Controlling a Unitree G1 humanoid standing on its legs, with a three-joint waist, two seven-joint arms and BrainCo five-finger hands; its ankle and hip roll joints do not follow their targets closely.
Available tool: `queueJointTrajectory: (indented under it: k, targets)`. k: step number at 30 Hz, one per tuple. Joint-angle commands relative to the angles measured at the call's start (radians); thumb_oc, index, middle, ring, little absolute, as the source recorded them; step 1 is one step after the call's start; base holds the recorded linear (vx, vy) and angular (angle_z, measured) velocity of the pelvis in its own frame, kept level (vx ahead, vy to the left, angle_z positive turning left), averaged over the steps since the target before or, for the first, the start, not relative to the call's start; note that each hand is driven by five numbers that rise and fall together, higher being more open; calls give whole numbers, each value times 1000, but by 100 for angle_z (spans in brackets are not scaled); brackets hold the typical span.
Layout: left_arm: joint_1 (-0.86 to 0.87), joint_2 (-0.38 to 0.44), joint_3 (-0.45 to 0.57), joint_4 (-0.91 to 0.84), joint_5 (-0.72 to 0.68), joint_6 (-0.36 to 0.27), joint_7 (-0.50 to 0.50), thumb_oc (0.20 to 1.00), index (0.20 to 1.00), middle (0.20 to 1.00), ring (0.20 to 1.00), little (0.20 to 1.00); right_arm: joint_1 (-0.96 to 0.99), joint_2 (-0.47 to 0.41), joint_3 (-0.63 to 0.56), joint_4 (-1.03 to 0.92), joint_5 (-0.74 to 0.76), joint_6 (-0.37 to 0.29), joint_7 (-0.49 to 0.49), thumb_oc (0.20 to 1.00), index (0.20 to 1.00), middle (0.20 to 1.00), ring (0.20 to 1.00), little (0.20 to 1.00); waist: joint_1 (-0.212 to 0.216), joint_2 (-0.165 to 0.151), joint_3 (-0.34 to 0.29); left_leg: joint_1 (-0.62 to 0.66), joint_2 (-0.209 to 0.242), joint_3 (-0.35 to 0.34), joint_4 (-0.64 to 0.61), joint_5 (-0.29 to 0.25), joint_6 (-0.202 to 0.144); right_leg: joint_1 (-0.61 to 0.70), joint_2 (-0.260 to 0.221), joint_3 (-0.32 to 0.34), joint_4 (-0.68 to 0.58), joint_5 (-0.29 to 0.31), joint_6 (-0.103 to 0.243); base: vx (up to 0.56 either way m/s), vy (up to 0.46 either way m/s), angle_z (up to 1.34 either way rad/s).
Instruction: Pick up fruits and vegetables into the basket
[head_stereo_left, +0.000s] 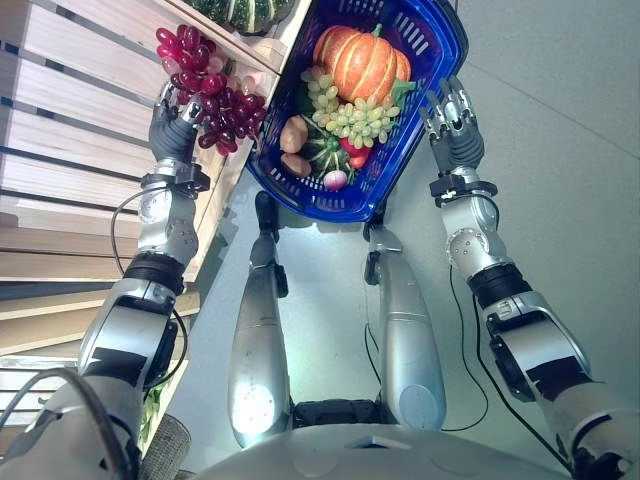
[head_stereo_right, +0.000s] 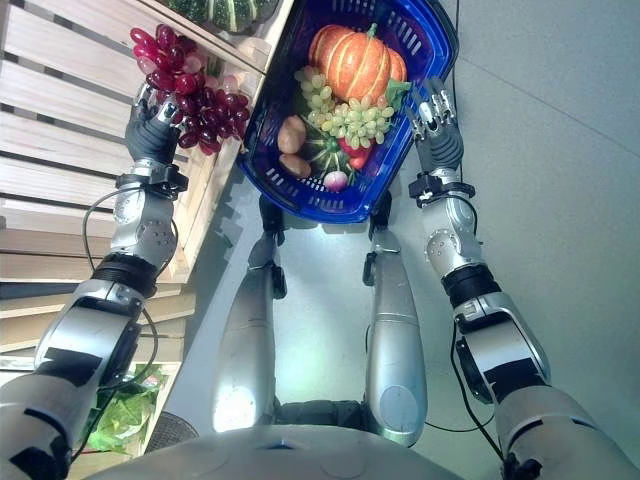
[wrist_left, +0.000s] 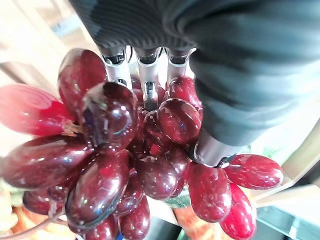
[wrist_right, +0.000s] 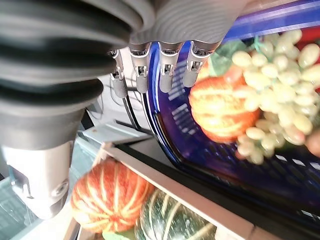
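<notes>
My left hand (head_stereo_left: 172, 128) is raised beside the wooden shelf and is shut on a bunch of red grapes (head_stereo_left: 212, 98). Seen close in the left wrist view, its fingers (wrist_left: 147, 75) curl into the red grapes (wrist_left: 115, 165). To the right of the bunch stands a blue basket (head_stereo_left: 330, 210). It holds an orange pumpkin (head_stereo_left: 362, 62), green grapes (head_stereo_left: 355, 120), a brown potato (head_stereo_left: 294, 133), a small striped squash (head_stereo_left: 328, 152) and a radish (head_stereo_left: 335, 179). My right hand (head_stereo_left: 452, 122) is open beside the basket's right rim, its fingers (wrist_right: 167, 67) straight along the blue wall (wrist_right: 210, 170).
A slatted wooden shelf (head_stereo_left: 70, 150) runs along the left, with a green striped squash (head_stereo_left: 240, 12) on it behind the grapes. The right wrist view shows an orange pumpkin (wrist_right: 110, 200) and a green squash (wrist_right: 170, 220) on that shelf. Grey floor (head_stereo_left: 560, 150) lies to the right.
</notes>
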Motion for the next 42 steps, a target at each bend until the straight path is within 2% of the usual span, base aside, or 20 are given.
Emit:
queueJointTrajectory:
  k: [1, 5, 7, 12, 14, 16, 23, 27, 32, 42]
  targets:
    - [-22, 9, 38, -125, 49, -110, -79, 200, 200, 200, 200, 200, 39, -7, -20, -109, 9, 18, 54, 1000, 1000, 1000, 1000, 1000, 13, 0, -19, -14, -96, 29, 56, -73, 73, 76, 53, -76, -32, -46, -24, 0, 0, 0]
    - [-20, 9, 17, -177, 94, -111, -124, 200, 200, 200, 200, 200, 41, -12, -12, -122, 51, 58, 108, 1000, 1000, 1000, 1000, 1000, 17, 2, -19, -9, -96, 30, 53, -71, 74, 83, 51, -79, -35, -43, -22, 0, 0, 0]
    - [-20, 6, -2, -213, 131, -107, -150, 200, 200, 200, 200, 200, 44, -11, -7, -139, 70, 97, 147, 1000, 1000, 1000, 1000, 1000, 19, 3, -19, -6, -96, 30, 50, -69, 75, 87, 49, -80, -38, -40, -21, 0, 0, 0]
    - [-33, 25, -37, -280, 154, -69, -205, 200, 200, 200, 200, 200, 43, -18, 13, -157, 110, 141, 198, 1000, 1000, 1000, 1000, 1000, 21, 4, -19, 1, -95, 34, 45, -66, 76, 95, 45, -84, -42, -34, -18, 0, -2, 1]
    - [-49, 43, -67, -316, 159, -43, -256, 200, 200, 200, 200, 200, 35, -23, 25, -164, 140, 166, 219, 1000, 1000, 1000, 1000, 1000, 22, 6, -19, 2, -94, 35, 47, -65, 76, 97, 43, -84, -42, -30, -16, 5, -12, 4]
    - [-64, 55, -103, -355, 162, -8, -305, 200, 200, 200, 200, 200, 26, -26, 37, -168, 159, 181, 220, 1000, 1000, 1000, 1000, 1000, 21, 8, -19, 2, -93, 37, 47, -63, 77, 96, 40, -84, -42, -25, -15, 0, 0, 0]
    - [-86, 64, -164, -455, 162, 44, -398, 200, 200, 200, 200, 200, 0, -28, 77, -173, 170, 194, 184, 1000, 1000, 1000, 1000, 1000, 23, 14, -19, 5, -95, 39, 42, -60, 80, 98, 38, -80, -49, -15, -15, 0, 0, 0]
    - [-93, 65, -187, -499, 174, 71, -429, 200, 200, 200, 200, 200, -9, -24, 86, -171, 196, 207, 188, 1000, 1000, 1000, 1000, 1000, 25, 17, -19, 7, -96, 38, 36, -58, 81, 103, 38, -79, -57, -11, -15, 0, 0, 0]
    - [-114, 82, -225, -551, 165, 101, -443, 200, 200, 200, 200, 200, -23, -28, 105, -168, 252, 262, 235, 1000, 1000, 1000, 1000, 1000, 28, 21, -19, 9, -97, 38, 33, -54, 82, 108, 34, -80, -64, -4, -13, 0, 0, 0]
    - [-124, 112, -283, -586, 205, 147, -455, 200, 200, 200, 200, 200, -26, -40, 129, -210, 364, 313, 342, 1000, 1000, 1000, 1000, 1000, 31, 17, -19, 10, -99, 33, 26, -48, 83, 113, 33, -86, -77, 4, -8, 0, 0, 0]
